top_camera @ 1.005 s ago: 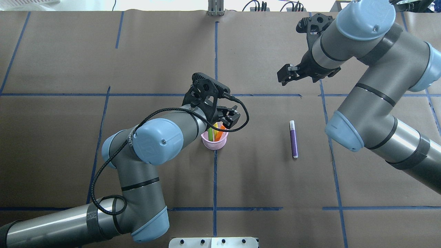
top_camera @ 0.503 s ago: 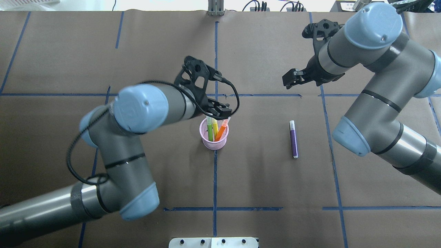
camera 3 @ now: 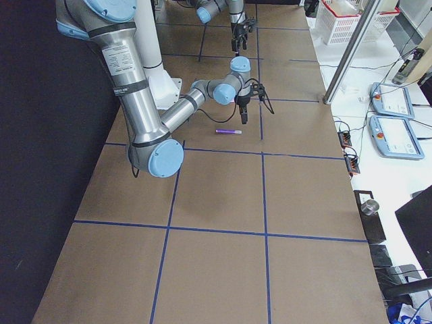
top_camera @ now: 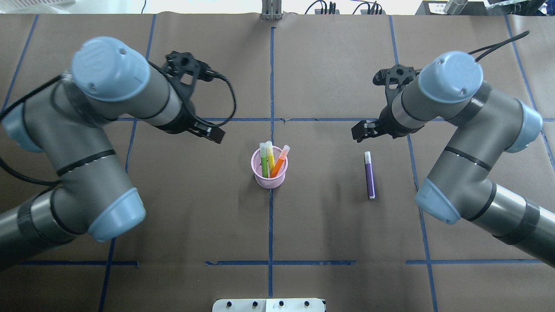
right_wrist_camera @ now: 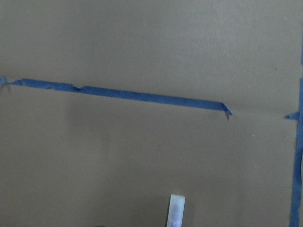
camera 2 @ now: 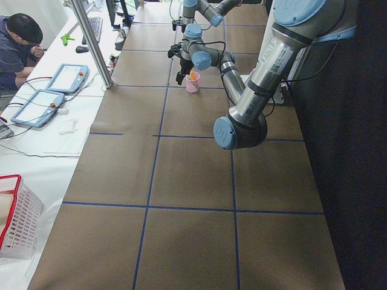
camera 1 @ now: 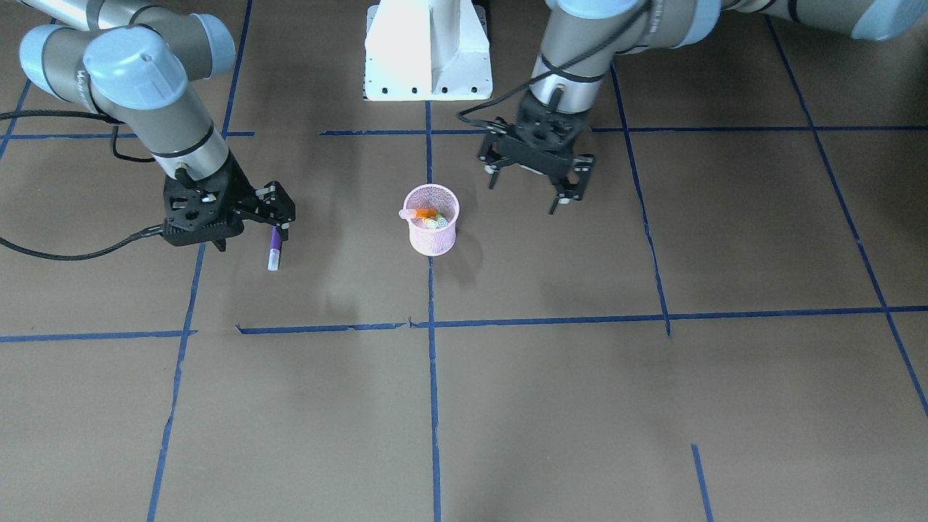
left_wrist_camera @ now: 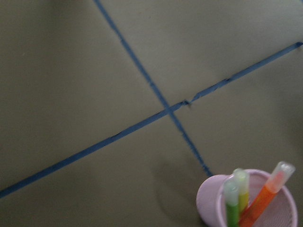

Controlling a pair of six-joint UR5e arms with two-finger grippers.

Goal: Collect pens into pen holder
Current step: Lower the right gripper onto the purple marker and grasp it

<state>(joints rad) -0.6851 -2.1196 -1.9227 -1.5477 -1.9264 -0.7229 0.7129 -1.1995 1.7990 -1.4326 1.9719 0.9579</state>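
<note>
Counter (top_camera: 338, 242) surface is brown paper, divided into large squares by blue tape lines (top_camera: 270, 225). The left arm (top_camera: 86, 143) reaches in from the counter's left edge, the right arm (top_camera: 468, 130) from its right edge, both bent at the elbow with their wrists turned toward the middle.

The left pincer (camera 1: 525, 190) hangs above the counter, on the left-edge side of the pen holder (top_camera: 269, 182) and apart from it. Its jaws stand wide apart and grip nothing. The right pincer (camera 1: 274, 210) hangs well above the counter, near the capped end of the purple pen (top_camera: 369, 175). Its jaws look parted and it has hold of nothing, with the pen lying free on the paper.

The pen holder, a pink mesh cup, stands upright about midway between the left and right edges, right on the centre tape line. Three pens stand in it, caps up: a green pen (top_camera: 264, 164), a yellow pen (top_camera: 270, 158) and an orange pen (top_camera: 279, 164), the orange one leaning toward the right edge.

The purple pen lies flat, well apart from the cup toward the right edge, its pale cap pointing at the far edge.
</note>
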